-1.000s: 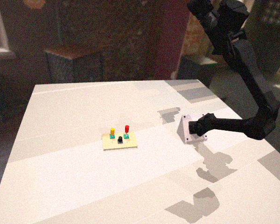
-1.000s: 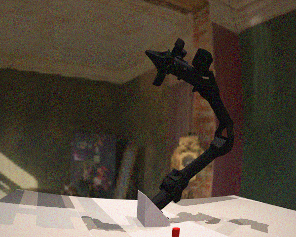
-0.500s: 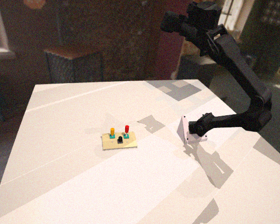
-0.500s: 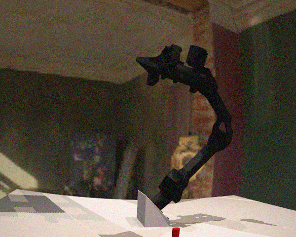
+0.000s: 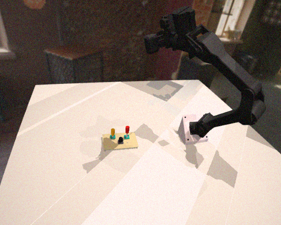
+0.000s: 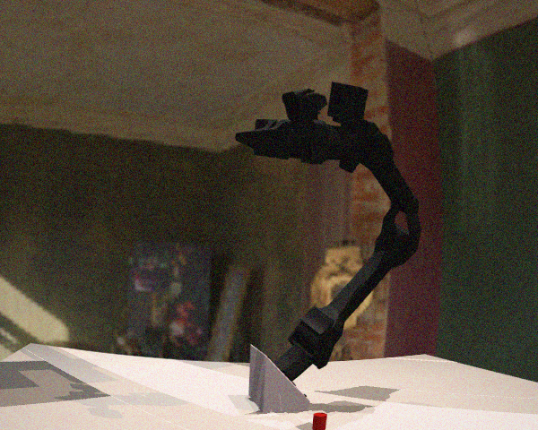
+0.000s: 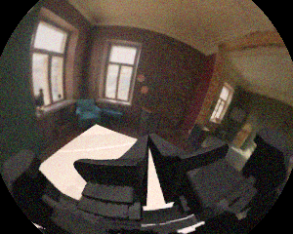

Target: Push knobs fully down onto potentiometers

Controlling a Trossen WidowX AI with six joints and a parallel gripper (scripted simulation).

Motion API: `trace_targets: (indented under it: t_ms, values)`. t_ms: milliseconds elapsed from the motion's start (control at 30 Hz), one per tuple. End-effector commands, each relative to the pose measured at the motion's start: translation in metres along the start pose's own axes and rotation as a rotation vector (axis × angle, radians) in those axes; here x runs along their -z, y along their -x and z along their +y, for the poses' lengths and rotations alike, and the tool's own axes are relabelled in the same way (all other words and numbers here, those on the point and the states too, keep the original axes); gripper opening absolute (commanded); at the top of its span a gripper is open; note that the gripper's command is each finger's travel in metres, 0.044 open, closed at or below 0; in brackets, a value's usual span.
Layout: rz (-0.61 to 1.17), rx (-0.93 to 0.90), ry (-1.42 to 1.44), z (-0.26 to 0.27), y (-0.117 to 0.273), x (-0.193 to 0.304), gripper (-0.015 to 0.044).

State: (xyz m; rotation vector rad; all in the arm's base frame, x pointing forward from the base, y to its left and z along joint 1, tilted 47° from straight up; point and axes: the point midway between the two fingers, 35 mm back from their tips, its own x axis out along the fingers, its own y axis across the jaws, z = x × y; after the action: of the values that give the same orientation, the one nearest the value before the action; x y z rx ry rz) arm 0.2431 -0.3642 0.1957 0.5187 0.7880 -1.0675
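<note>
The tan circuit board [image 5: 126,144] stands on the table in the top view. The red knob [image 5: 127,129] [image 6: 319,421] stands upright with pale shaft showing between it and its teal potentiometer [image 5: 126,137]. The orange knob [image 5: 113,132] stands upright above the other teal potentiometer [image 5: 112,137]; whether a gap remains there is too small to tell. The board itself is out of sight in the exterior view. My gripper [image 7: 147,134] [image 6: 238,136] is shut and empty, its fingertips meeting. It is high above the table, away from the board and touching nothing.
A short black part [image 5: 120,139] stands on the board between and in front of the two knobs. A pale angled bracket [image 5: 188,128] [image 6: 276,386] stands at the arm's base, right of the board. The table [image 5: 63,169] has broad shadows across it.
</note>
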Motion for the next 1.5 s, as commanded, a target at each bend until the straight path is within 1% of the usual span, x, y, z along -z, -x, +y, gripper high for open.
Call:
trace_targets:
  t_ms: [0,367,733,1100,1467]
  values:
    - [0.062,-0.055,0.109,0.018,-0.008,0.011,0.0]
    - [0.232,-0.211,0.387,0.06,-0.024,0.052,0.0]
    - [0.382,-0.406,0.668,0.1,-0.032,0.097,0.0]
    - [0.511,-0.646,0.929,0.136,-0.03,0.144,0.0]
    - [0.61,-0.926,1.149,0.168,-0.019,0.191,0.0]
